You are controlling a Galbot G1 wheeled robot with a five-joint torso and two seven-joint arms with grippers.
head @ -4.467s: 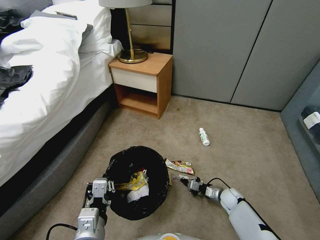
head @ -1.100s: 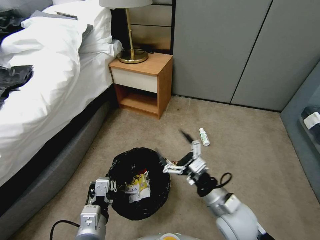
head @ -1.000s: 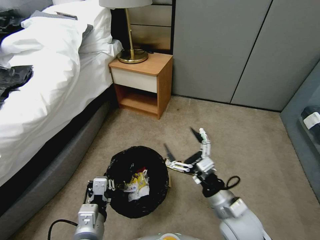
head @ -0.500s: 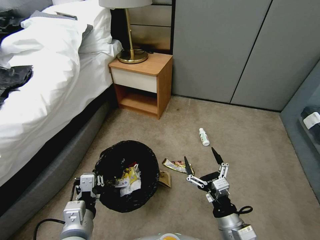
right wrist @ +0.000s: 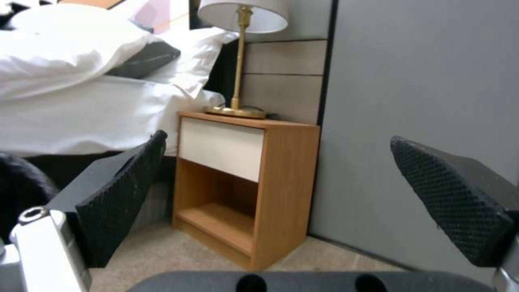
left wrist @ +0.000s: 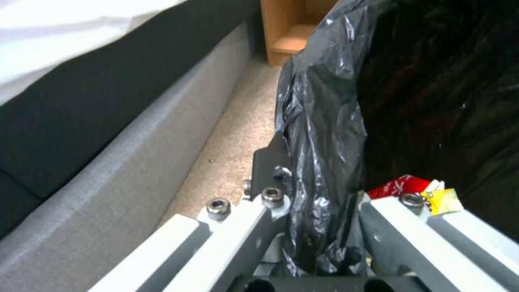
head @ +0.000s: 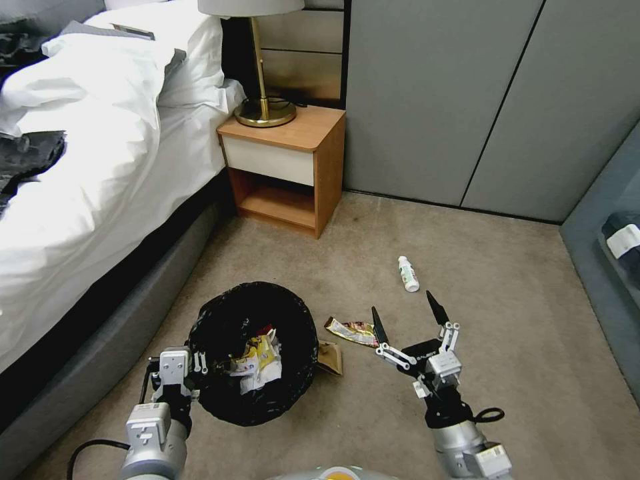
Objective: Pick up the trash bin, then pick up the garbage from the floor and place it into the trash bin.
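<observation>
The bin point(head: 253, 353) is held up off the carpet point(head: 533, 347) beside the bed point(head: 80, 200), its black liner point(left wrist: 324, 134) folded over the rim. The left gripper point(head: 175, 383) is clamped on the near-left rim. In the left wrist view one finger lies outside the liner and the other inside, with the bag and rim pinched between them. Inside the bin lie a yellow wrapper point(head: 263, 352), white tissue point(head: 257, 380) and a red packet point(left wrist: 397, 187) (partly hidden by the gripper finger in the wrist view).

The right gripper point(head: 408, 319) is raised above the carpet to the right of the bin, jaws spread wide and holding nothing. Its black fingertips point(head: 379, 327) point away from the robot. The right wrist view looks between the two textured pads point(right wrist: 121, 190) toward the nightstand point(head: 283, 167) and the lamp point(head: 263, 100) on it.

Garbage on the floor:
- A colourful snack wrapper point(head: 350, 330) lies flat just right of the bin, close to the left fingertip of the right gripper as seen from the head camera. Contact cannot be judged.
- A brown paper piece point(head: 329, 358) lies by the bin's right side, nearer the robot than the wrapper.
- A small white bottle point(head: 408, 274) lies on its side farther out, beyond the right gripper, toward the grey wall panels point(head: 467, 100).
</observation>
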